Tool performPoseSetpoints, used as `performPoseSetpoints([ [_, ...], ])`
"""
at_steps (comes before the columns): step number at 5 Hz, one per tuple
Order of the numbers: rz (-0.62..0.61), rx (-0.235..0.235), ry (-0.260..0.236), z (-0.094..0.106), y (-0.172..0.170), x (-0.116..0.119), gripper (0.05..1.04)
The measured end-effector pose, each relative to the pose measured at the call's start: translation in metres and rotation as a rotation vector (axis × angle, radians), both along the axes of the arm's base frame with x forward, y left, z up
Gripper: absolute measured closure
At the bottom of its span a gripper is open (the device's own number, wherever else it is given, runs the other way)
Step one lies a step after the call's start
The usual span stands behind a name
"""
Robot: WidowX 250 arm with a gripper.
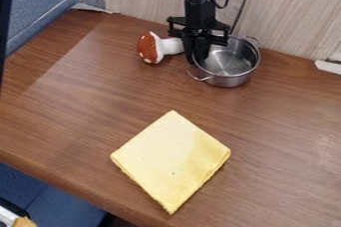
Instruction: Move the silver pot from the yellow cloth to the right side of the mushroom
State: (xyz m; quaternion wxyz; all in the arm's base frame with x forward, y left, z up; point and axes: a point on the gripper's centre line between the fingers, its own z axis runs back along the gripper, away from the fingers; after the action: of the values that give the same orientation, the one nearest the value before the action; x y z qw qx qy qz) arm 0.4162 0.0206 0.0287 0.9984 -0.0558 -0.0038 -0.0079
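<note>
Silver metal pot, round, two loop handles [230, 80]: count 1. Upright on brown wood-grain table [279, 126], right of the mushroom and near it, off the cloth. Landmark = white-spotted, red-brown toy mushroom with white stem [148, 48]: count 1, lying on its side, stem toward the pot.

Black two-finger gripper [197, 59]: count 1, on 1 black arm [198, 7]. Hangs down just right of the mushroom's stem, at the pot's near-mushroom side, overlapping its rim in view. Nearly closed; whether gripping the rim: cannot tell.

Yellow folded cloth, squarish, set as a diamond [170, 159]: count 1, flat on the table, nearer the camera than the mushroom and well apart from it.

Pale wood-grain wall panels [293, 17] behind the mushroom. Blue fabric partition [40, 7]: left of the mushroom, count 1. White pieces at the wall's foot: count 2, one left of the mushroom [93, 8], one far right of it [329, 66].
</note>
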Motion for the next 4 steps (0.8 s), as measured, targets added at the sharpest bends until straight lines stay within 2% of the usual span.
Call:
performPoseSetpoints([
  [2, 0.015, 0.045, 0.031, -0.001, 0.003, -0.005, 0.242],
  [3, 0.012, 0.094, 0.037, 0.01, 0.008, -0.006, 0.079],
  [4, 0.012, 0.114, -0.049, 0.051, 0.011, -0.005, 0.081],
])
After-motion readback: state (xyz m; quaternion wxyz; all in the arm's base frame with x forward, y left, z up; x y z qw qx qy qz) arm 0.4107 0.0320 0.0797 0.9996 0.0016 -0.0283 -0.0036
